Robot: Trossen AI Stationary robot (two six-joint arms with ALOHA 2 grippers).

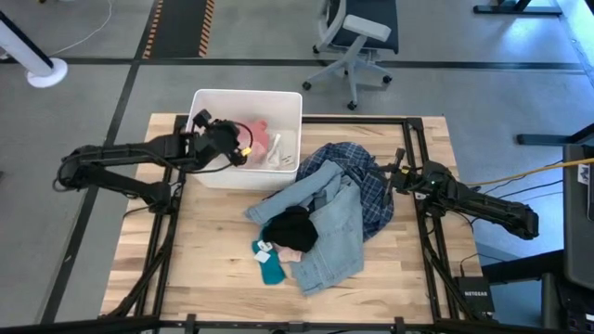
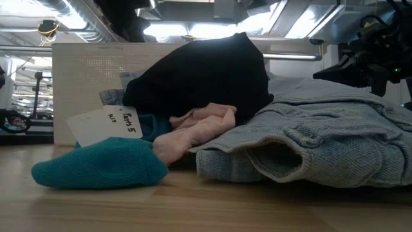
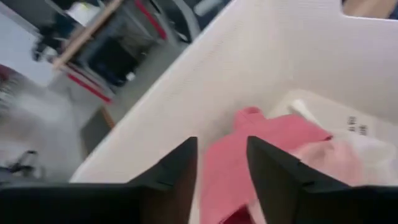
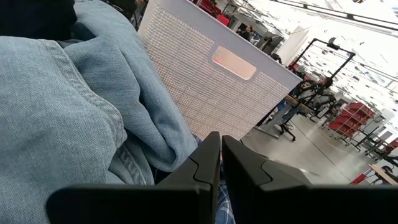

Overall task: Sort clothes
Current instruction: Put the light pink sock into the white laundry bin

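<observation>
A: Where are we w/ the sort?

B: Early, I'd judge. The white bin at the far left of the table has a pink piece and a white top in it. Everything else sits outside it in a pile mid-table.

A: What's in the pile?

B: Light blue denim spread over the middle, dark blue plaid shirt on its right and far side, small black piece on top of the denim, teal socks at the near left edge w/ a paper tag. Low view also shows a pale pink bit tucked between the socks and the denim.

A: Left gripper?

B: Left gripper hangs over the bin, fingers spread w/ a gap, nothing pinched. The pink piece lies in the bin right beyond the tips, so it looks like a drop-off, prob. just let go.

A: Right one?

B: Right gripper waits at the right edge of the pile, raised by the plaid and denim, fingers pressed together, holding nothing that I can see.

A: So what's left?

B: Most of it: denim, plaid, black piece, socks, the pale pink bit. Where each goes, can't tell; only one bin in view.
</observation>
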